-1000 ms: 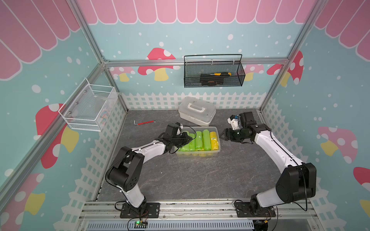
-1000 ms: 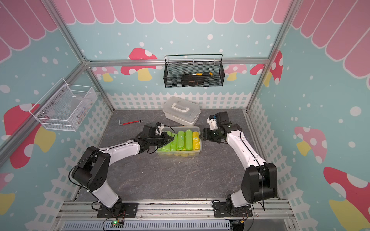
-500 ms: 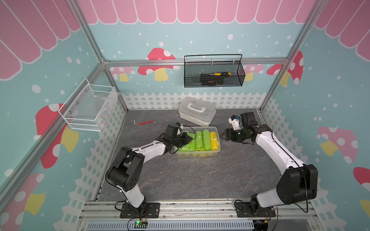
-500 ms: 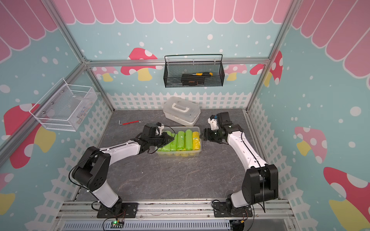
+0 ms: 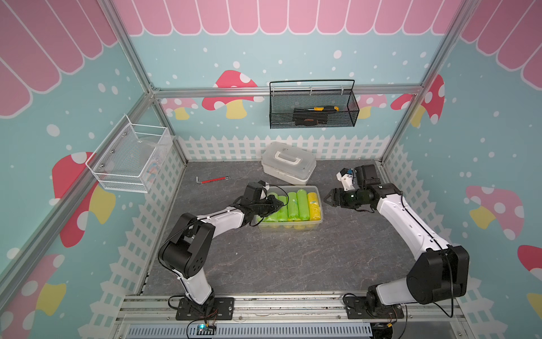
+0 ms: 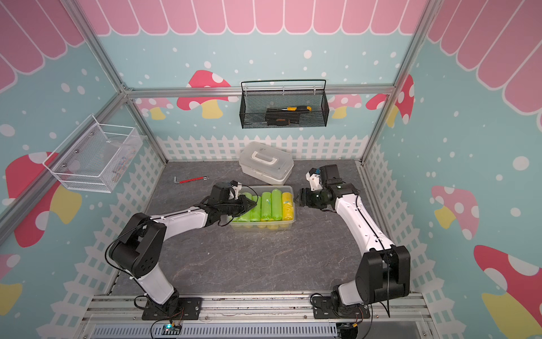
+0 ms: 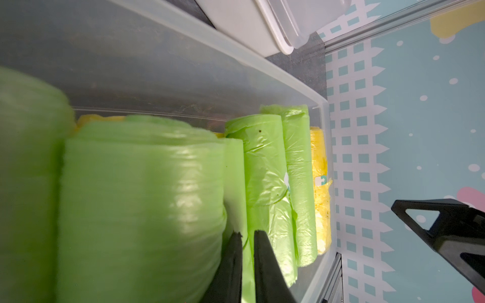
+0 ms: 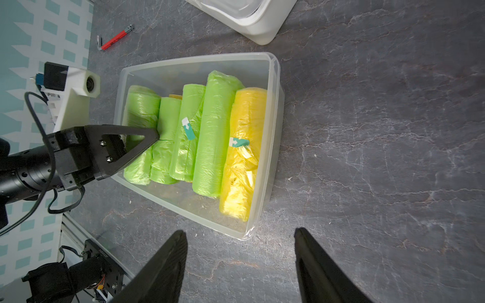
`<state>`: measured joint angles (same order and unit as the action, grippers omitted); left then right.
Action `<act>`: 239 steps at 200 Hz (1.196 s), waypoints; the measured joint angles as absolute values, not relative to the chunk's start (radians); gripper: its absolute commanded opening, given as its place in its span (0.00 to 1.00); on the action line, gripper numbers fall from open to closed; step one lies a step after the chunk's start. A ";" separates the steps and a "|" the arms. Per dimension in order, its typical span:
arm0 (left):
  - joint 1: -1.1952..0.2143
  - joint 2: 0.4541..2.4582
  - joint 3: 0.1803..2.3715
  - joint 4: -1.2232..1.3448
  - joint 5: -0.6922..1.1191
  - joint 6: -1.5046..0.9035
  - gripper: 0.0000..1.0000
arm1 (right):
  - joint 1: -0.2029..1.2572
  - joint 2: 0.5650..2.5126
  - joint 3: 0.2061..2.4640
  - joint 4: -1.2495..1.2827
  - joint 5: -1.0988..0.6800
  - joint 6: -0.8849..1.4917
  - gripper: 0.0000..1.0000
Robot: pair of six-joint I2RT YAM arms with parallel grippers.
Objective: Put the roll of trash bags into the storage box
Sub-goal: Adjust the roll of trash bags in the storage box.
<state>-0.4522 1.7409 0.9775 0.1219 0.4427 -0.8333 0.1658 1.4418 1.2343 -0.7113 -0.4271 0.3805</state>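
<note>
The storage box (image 5: 289, 227) (image 6: 264, 227) is a clear tub in the middle of the floor. It holds several green rolls of trash bags (image 5: 293, 205) (image 8: 212, 136) side by side and a yellow roll (image 5: 313, 205) (image 8: 246, 157) at its right end. My left gripper (image 5: 283, 204) (image 6: 253, 202) (image 7: 245, 233) reaches into the box's left end. Its tips are a narrow slit apart and rest against a green roll (image 8: 168, 120) (image 7: 262, 170) without clamping it. My right gripper (image 5: 325, 201) (image 6: 299, 199) (image 8: 240, 230) stands open and empty just outside the box's right wall.
An opaque white case (image 5: 289, 163) with a handle sits just behind the box. A red hex key (image 5: 212, 179) lies at the back left. A black mesh basket (image 5: 312, 107) hangs on the back wall and a white wire basket (image 5: 129, 158) on the left wall.
My left gripper's jaws have parted a little inside the box. Both arms and the rolls stay where they were.
</note>
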 measured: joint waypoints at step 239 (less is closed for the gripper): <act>-0.390 1.608 1.055 -0.060 0.381 -0.761 0.41 | 0.112 1.391 1.231 -0.735 -0.429 0.329 0.69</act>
<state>-0.3904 1.6085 1.0554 -0.0601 0.3809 -0.7609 0.1120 1.3914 1.2308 -0.7345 -0.4290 0.3290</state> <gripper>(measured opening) 0.429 0.689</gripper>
